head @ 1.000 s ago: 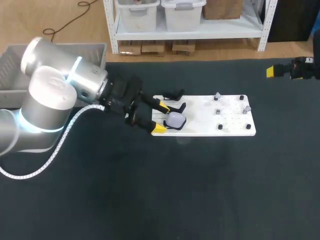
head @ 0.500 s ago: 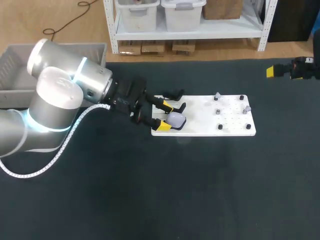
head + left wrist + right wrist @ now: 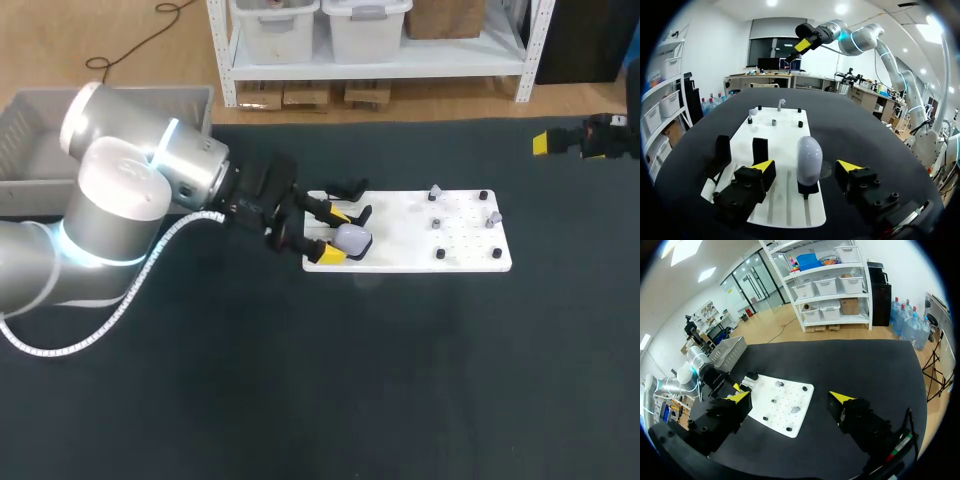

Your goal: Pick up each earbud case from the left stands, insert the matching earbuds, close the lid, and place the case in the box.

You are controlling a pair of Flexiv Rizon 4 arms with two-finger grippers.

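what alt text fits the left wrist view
The open left gripper straddles a white earbud case standing upright on a black stand, without touching it. The stand sits on a white board, with two earbuds at its far end.

The case [image 3: 808, 159] is pale lavender-white, the stands [image 3: 760, 150] black, the board [image 3: 777, 131] white. The table [image 3: 400, 380] is black, the box [image 3: 30, 150] grey. The left gripper [image 3: 331, 235] has yellow tips.
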